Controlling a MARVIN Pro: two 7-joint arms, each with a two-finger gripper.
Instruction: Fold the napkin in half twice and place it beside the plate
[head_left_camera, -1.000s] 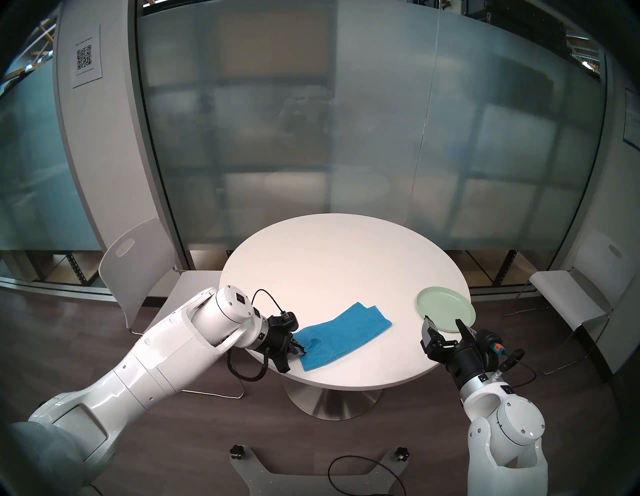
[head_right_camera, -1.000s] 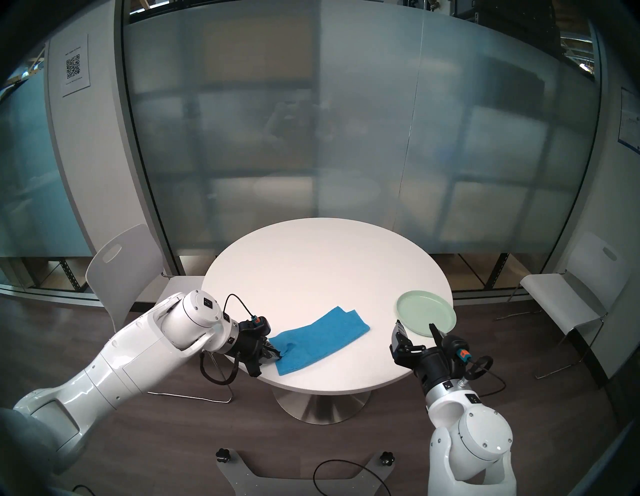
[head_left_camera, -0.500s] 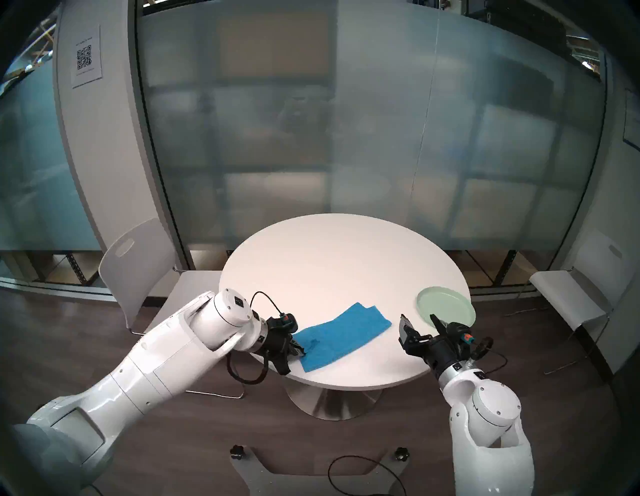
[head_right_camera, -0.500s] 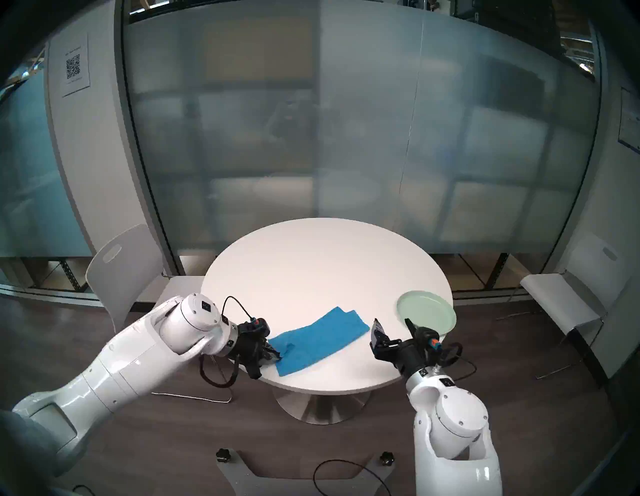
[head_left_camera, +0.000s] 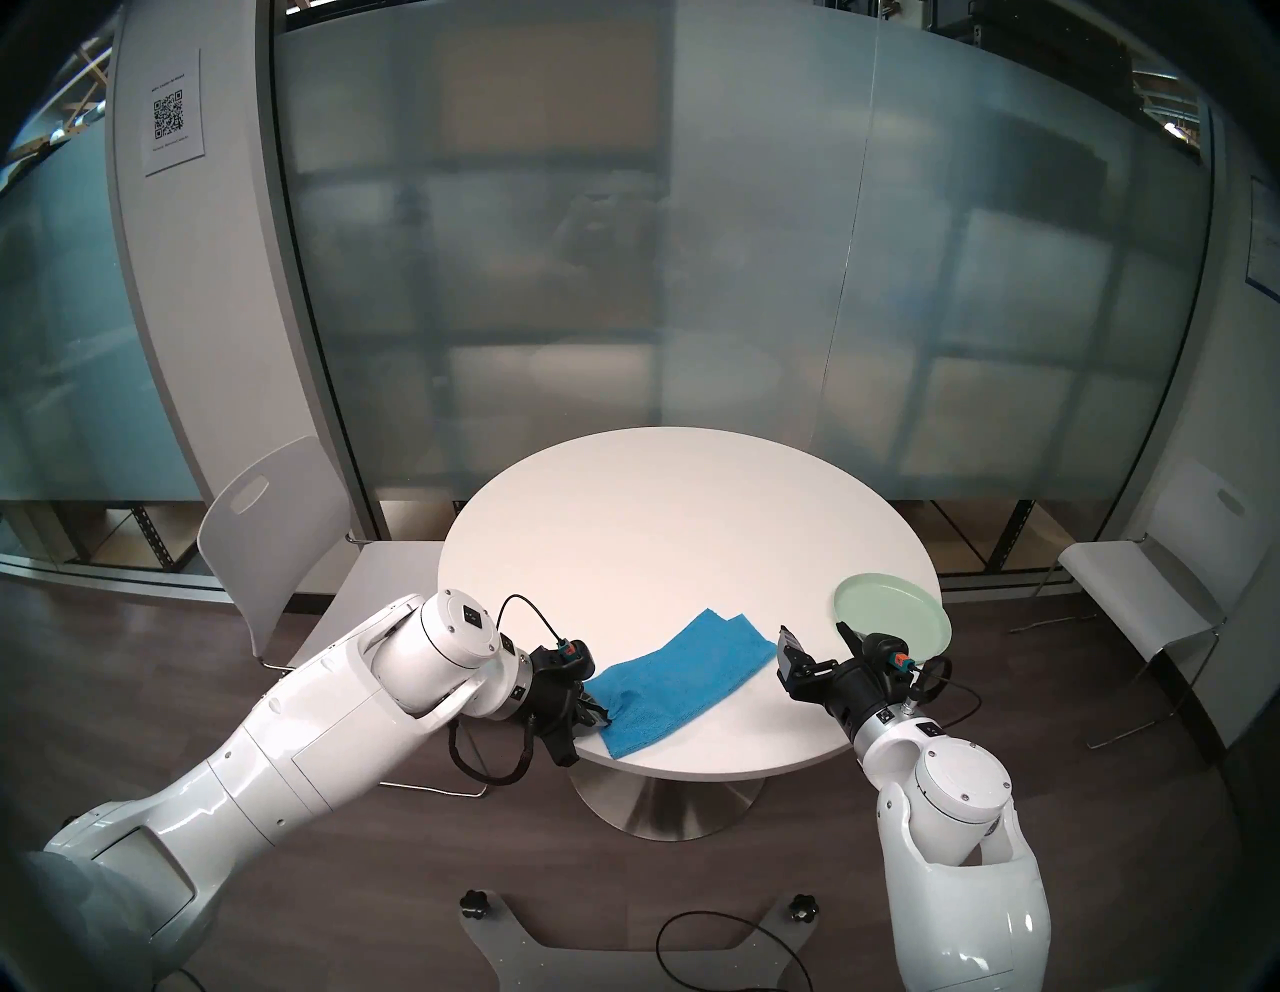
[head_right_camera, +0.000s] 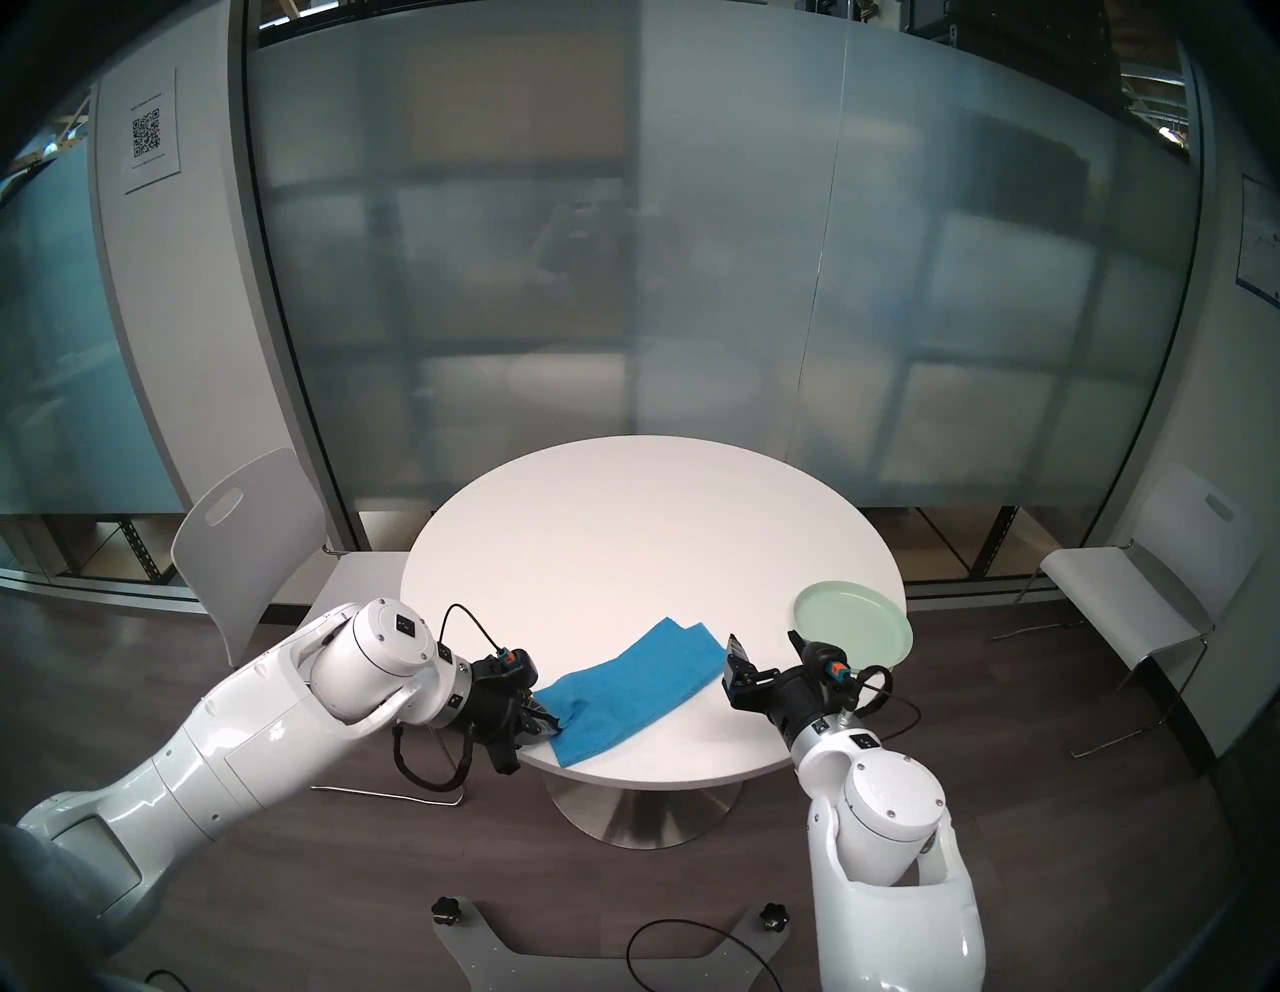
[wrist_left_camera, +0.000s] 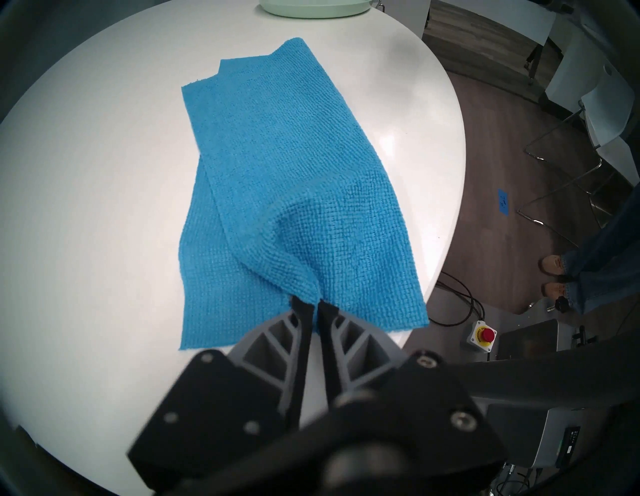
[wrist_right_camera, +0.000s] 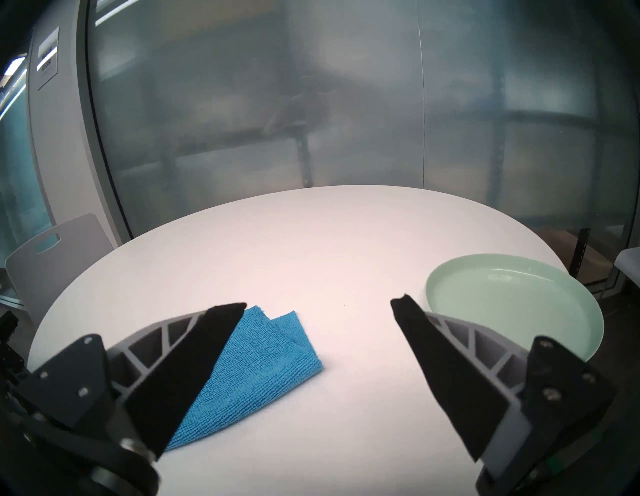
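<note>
The bright blue napkin (head_left_camera: 686, 675) lies folded once in a long strip on the round white table (head_left_camera: 686, 526), slanting from near left to far right. It also shows in the left wrist view (wrist_left_camera: 294, 194) and the right wrist view (wrist_right_camera: 249, 367). My left gripper (wrist_left_camera: 313, 304) is shut on a pinched-up fold at the napkin's near left end, at the table's edge (head_left_camera: 601, 713). The pale mint-green plate (head_left_camera: 893, 613) sits at the table's right edge. My right gripper (head_left_camera: 817, 634) is open and empty, low over the table between the napkin's right end and the plate (wrist_right_camera: 512, 301).
A white chair (head_left_camera: 277, 540) stands left of the table and another (head_left_camera: 1170, 589) at the right. A frosted glass wall (head_left_camera: 692, 242) runs behind. In the left wrist view a red stop button (wrist_left_camera: 483, 335) and a person's shoes (wrist_left_camera: 554, 277) are on the floor.
My right arm has swung left and forward, bringing its open gripper from in front of the plate to just right of the napkin's end. The left gripper holds the napkin, pulled slightly toward the table's near edge.
</note>
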